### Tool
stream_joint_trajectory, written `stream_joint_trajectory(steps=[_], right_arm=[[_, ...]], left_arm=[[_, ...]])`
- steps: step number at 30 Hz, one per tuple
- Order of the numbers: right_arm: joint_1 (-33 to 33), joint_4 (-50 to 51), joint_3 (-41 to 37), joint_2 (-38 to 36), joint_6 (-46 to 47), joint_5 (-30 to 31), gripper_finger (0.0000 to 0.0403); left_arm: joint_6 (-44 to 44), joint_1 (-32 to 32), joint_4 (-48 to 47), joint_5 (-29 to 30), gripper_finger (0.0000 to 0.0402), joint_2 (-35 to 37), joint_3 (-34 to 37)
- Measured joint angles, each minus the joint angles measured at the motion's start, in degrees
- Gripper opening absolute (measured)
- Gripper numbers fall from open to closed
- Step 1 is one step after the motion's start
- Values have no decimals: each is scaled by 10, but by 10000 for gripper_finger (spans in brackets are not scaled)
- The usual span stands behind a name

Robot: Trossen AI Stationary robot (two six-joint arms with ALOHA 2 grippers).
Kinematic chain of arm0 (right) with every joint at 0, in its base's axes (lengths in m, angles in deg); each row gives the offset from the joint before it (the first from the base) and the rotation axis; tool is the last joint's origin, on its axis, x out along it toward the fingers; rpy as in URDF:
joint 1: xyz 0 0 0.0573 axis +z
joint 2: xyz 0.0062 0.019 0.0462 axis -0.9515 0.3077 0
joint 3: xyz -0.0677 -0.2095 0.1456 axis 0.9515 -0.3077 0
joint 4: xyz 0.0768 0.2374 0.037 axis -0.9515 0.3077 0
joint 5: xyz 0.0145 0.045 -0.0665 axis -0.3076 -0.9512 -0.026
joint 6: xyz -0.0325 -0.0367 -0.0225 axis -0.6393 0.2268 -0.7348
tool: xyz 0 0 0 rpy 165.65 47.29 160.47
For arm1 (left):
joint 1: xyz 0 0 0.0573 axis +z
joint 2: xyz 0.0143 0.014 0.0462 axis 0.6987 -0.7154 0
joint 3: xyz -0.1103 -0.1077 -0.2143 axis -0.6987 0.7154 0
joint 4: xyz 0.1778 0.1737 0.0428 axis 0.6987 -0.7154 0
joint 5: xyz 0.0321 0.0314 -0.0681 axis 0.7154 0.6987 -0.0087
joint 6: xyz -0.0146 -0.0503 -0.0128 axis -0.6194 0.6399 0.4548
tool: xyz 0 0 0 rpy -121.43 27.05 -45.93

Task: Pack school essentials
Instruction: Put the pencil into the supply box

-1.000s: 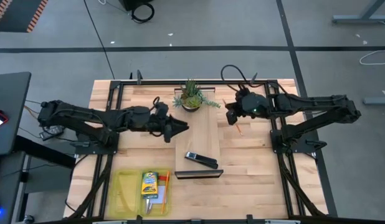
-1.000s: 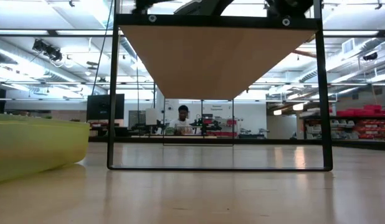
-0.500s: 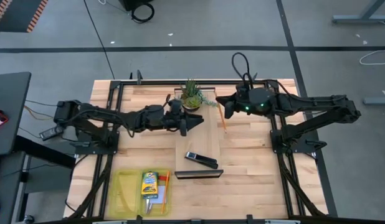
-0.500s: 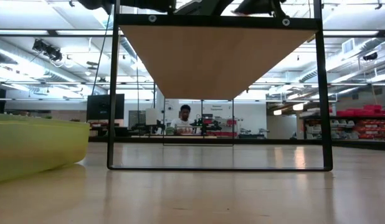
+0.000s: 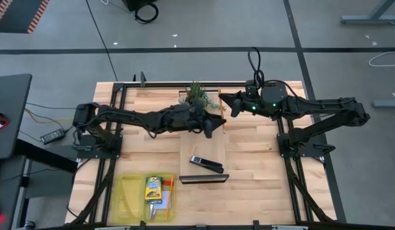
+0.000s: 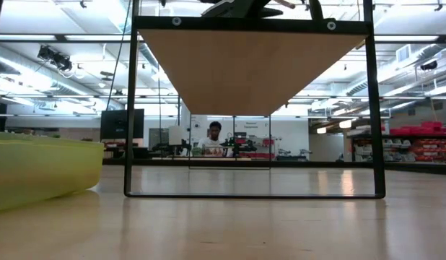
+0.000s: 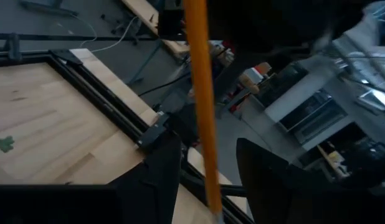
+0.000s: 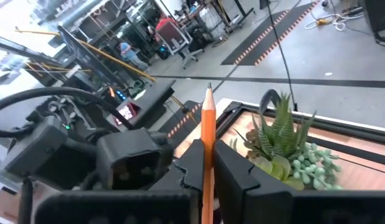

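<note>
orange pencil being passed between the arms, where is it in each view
High view: orange pencil between the left gripper and right gripper, beside the potted plant.
Low view: not clearly visible.
Left wrist view: runs lengthwise between the dark fingers.
Right wrist view: upright, gripped, tip up.
Shared landmark: the potted plant.

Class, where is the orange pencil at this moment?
In the high view, the orange pencil is held between the left gripper and right gripper, right of the potted plant.
</note>
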State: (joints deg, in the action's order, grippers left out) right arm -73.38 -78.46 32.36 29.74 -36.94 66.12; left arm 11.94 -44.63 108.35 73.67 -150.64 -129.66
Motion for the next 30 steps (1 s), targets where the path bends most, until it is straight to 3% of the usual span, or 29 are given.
stream_joint_trajectory(steps=[11,23,27,30], right_arm=[[0,-4,0,0,-6,-3,31],[0,-5,0,0,-21,-3,31],[0,-4,0,0,-33,-3,35],[0,-3,0,0,-41,-8,60]], left_arm=[[23,9,-15,4,141,-38,-56],[28,9,-23,-4,19,-38,-56],[30,9,-27,-4,16,-38,-56],[30,11,-31,-5,32,-38,-56]])
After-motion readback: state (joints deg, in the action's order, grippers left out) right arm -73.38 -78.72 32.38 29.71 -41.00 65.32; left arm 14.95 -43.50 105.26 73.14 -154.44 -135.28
